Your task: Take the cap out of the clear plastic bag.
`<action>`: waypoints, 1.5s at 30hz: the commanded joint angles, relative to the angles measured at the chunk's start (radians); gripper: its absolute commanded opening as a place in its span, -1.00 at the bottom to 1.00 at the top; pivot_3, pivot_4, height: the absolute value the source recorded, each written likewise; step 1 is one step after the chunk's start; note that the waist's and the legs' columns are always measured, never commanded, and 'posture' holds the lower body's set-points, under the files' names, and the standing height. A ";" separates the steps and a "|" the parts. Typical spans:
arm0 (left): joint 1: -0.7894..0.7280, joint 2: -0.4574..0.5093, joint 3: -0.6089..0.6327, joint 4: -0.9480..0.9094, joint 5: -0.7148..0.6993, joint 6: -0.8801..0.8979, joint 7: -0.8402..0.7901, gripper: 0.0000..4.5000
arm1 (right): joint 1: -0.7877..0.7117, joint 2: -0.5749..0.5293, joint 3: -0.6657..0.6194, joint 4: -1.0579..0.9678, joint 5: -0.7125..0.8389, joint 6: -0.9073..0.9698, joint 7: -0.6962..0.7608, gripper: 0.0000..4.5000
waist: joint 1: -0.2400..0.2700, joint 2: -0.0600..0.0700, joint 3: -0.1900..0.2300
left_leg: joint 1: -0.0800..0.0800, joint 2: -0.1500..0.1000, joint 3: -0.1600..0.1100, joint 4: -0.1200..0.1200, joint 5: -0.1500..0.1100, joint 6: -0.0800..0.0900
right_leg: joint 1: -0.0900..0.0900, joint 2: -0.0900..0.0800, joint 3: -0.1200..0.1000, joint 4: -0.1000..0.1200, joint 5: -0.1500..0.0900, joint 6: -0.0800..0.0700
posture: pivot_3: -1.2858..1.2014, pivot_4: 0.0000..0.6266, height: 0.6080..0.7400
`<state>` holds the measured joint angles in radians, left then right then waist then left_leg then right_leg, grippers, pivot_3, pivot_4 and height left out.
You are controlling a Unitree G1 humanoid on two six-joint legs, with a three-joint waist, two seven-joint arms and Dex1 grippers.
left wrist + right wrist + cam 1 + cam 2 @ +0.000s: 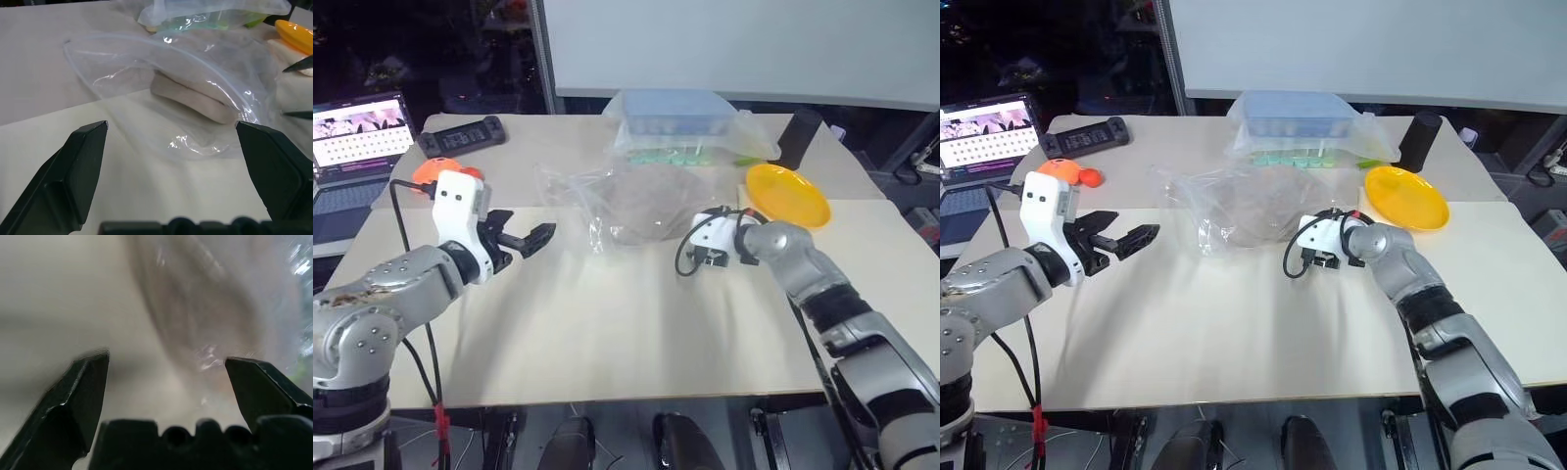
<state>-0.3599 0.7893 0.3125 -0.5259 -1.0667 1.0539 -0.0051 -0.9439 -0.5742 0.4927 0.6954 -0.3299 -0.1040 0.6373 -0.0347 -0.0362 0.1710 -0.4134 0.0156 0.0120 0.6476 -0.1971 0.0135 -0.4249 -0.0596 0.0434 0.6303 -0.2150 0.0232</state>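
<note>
Your left gripper [530, 238] wide, empty, short of crinkly clear plastic bag [607, 201]; right gripper [166, 377] wide, empty, close against bag's other side; soft beige fabric cap [195, 98] just ahead, inside bag; nothing gripped yet; extraction all remains.

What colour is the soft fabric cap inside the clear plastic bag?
Beige-tan; the soft fabric cap shows best through the clear plastic bag in the left wrist view.
</note>
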 commanded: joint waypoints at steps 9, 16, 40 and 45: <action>0.016 -0.012 0.064 -0.088 -0.062 0.020 0.061 1.00 | -0.210 0.213 0.023 0.491 -0.166 -0.225 -0.281 0.99 | -0.017 0.000 0.000 | 0.004 0.000 -0.006 -0.001 0.000 0.000 | 0.002 0.000 0.001 0.001 0.001 -0.001 | 0.03 -0.52 1.00; 0.024 -0.018 0.055 -0.099 -0.072 0.016 0.084 1.00 | -0.207 0.274 0.024 0.594 -0.221 -0.235 -0.399 0.55 | -0.030 -0.001 0.000 | 0.009 0.000 -0.007 -0.001 0.000 -0.001 | 0.005 0.000 0.002 0.003 0.001 -0.001 | 0.03 -0.52 1.00; 0.007 0.028 0.033 -0.033 -0.058 0.022 -0.004 1.00 | -0.101 0.007 0.000 0.370 -0.197 -0.868 -0.244 -0.99 | -0.027 -0.001 0.000 | 0.005 -0.001 -0.008 -0.004 0.000 -0.001 | 0.002 0.000 0.001 0.000 0.001 -0.001 | 0.03 -0.52 1.00; 0.019 0.045 0.049 -0.035 -0.077 0.033 -0.029 1.00 | -0.105 -0.072 0.024 0.408 -0.272 -0.999 -0.308 -0.99 | -0.029 -0.001 0.000 | 0.006 -0.001 -0.007 -0.004 0.000 -0.001 | 0.003 0.000 0.002 0.001 0.001 -0.001 | 0.03 -0.52 1.00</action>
<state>-0.3401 0.8195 0.3343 -0.5476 -1.1309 1.0852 -0.0218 -1.0264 -0.6262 0.5217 1.1078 -0.5812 -1.0497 0.3787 -0.0636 -0.0373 0.1709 -0.4065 0.0149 0.0048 0.6438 -0.1967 0.0121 -0.4218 -0.0595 0.0458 0.6314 -0.2142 0.0224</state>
